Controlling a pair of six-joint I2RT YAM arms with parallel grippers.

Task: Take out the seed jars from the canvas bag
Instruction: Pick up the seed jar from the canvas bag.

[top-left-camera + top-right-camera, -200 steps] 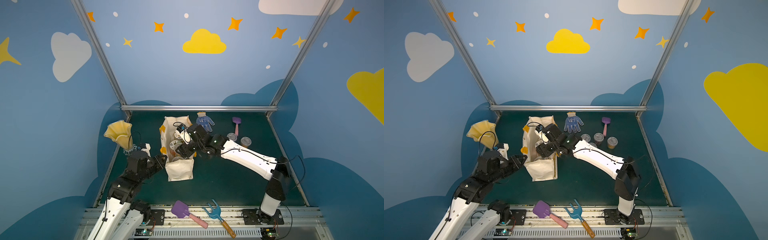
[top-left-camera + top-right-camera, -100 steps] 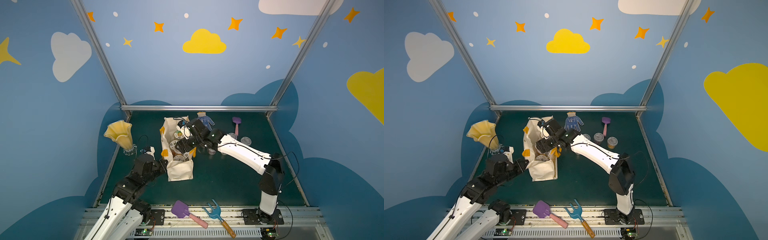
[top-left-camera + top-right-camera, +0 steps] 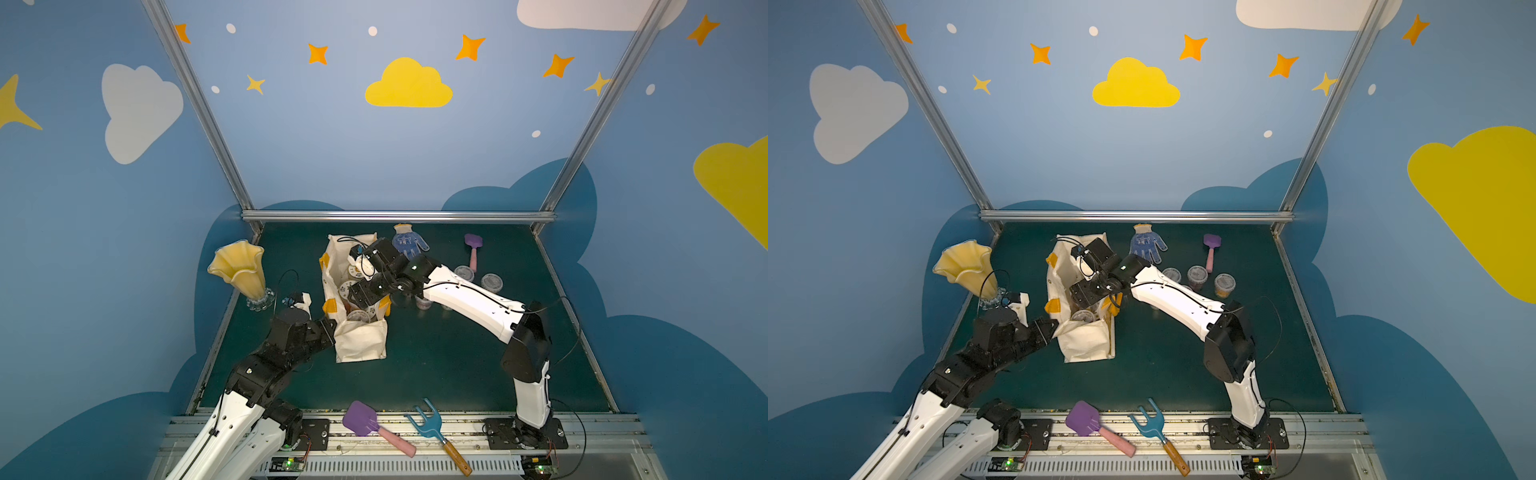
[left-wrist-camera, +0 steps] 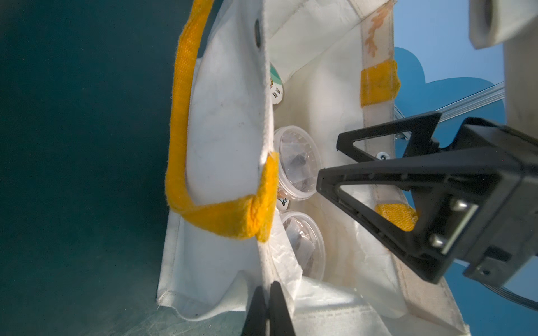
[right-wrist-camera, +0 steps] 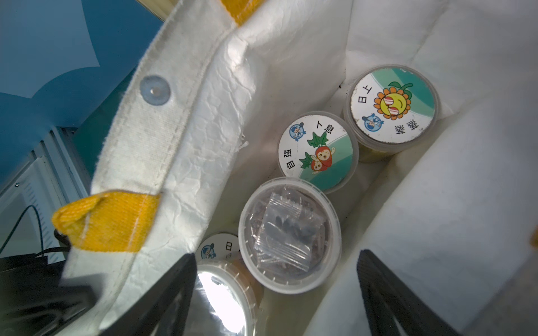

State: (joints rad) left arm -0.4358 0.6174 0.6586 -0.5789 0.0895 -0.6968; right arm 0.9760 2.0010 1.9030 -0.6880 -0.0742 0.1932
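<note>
Step in hand, as I read it: the next pick from inside the canvas bag (image 3: 360, 345), w/ its mouth held open. The bag stands upright on the table (image 3: 436, 365), just 9 o'clock of centre. The left gripper (image 4: 266, 286) reaches in from 7 o'clock and is clenched on the bag's rim at the near corner, canvas pinched betw. the fingers, no jar in it. The right gripper (image 4: 329, 160) reaches over from 3 o'clock and hangs in the bag's mouth, jaws spread wide, nothing betw. them. Inside, per the right wrist view, the sunflower-lid jar (image 5: 391, 104) and radish-lid jar (image 5: 317, 151) stand side by side, touching, toward the bag's 12 o'clock end. A clear cup (image 5: 289, 235) is next to the radish one, lid on, w/ a small plastic sachet of dark seeds over brownish fill. A second clear cup (image 5: 224, 299) is toward 6 o'clock, its top washed out by glare so contents are unclear. A third picture lid (image 5: 217, 248) peeks out, mostly hidden by cup and canvas. The sachet cup sits just ahead of the open jaws, so it's prob. the target. The next move calls for lowering over it, centring so neither finger lands on the glare cup or snags the wall, closing under the lid's lip, then lifting straight up past the rim. Already out: at least three lidded cups on the table (image 3: 1197, 276) at approx. 2 o'clock, one dark-filled, one brown-orange, one partly behind the arm. So the job is part done, w/ several jars left in the bag.
</note>
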